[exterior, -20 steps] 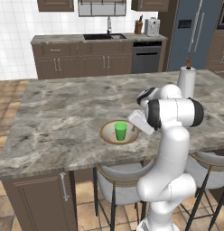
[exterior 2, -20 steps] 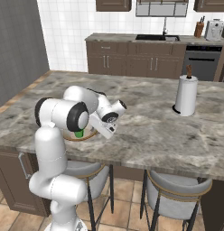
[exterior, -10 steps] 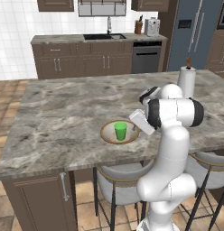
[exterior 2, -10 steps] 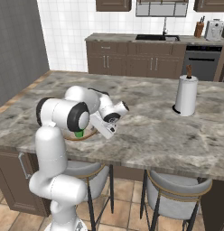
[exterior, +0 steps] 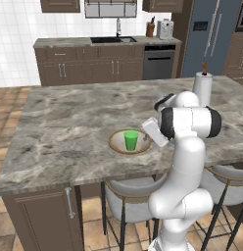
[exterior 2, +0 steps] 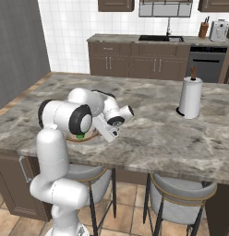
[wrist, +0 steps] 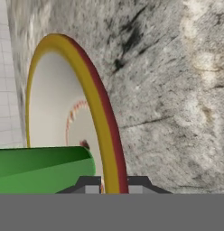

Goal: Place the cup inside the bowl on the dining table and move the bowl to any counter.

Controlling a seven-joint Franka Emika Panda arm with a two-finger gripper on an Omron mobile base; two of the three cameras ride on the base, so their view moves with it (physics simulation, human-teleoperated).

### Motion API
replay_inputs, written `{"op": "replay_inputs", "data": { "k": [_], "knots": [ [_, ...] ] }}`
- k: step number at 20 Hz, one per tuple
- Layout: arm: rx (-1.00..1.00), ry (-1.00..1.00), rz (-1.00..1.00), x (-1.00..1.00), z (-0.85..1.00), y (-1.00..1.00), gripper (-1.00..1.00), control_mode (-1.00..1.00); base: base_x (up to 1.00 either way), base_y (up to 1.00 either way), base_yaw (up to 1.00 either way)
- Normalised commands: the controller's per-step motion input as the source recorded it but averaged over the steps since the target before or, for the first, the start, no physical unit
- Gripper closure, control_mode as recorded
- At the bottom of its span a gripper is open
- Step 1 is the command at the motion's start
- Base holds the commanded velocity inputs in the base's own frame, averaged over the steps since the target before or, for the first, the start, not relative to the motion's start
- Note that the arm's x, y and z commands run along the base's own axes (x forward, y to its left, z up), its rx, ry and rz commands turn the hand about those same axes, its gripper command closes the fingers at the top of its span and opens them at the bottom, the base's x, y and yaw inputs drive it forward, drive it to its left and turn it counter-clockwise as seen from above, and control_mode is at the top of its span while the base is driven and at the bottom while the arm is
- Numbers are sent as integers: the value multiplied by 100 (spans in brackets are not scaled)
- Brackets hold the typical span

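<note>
The green cup (exterior: 131, 139) stands upright inside the wide cream bowl (exterior: 116, 143), which rests near the front edge of the dining table (exterior: 69, 112). My gripper (exterior: 149, 138) reaches the bowl's right rim from the side. In the hand view the brown and yellow rim of the bowl (wrist: 64, 113) passes between my two fingertips (wrist: 89, 184), so the gripper (wrist: 113, 185) is shut on it, with the cup (wrist: 41, 169) lying just beyond. In the right base view my arm covers most of the bowl (exterior 2: 88, 137) and cup (exterior 2: 80, 136).
A white paper towel roll (exterior: 202, 88) stands on the table's far right. Grey stools (exterior: 128, 196) sit under the front edge. A wall counter (exterior: 104, 41) with a sink runs along the back, beside a tall fridge (exterior: 211, 34).
</note>
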Motion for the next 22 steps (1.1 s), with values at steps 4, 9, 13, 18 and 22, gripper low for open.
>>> {"op": "replay_inputs", "data": {
  "k": [4, 9, 13, 18, 22],
  "knots": [
    [11, 0, -1, 0, 4, 0, 100, -100, 0, 0, 0],
    [7, 0, 0, 0, 17, 0, 100, -100, 0, 0, 0],
    [3, 0, 0, 0, 23, 0, 100, -100, 0, 0, 0],
    [0, 2, 0, 0, 33, 0, 100, -100, 0, 0, 0],
    [0, 5, 0, -2, 34, 0, 100, -100, 0, 0, 0]
  ]
}}
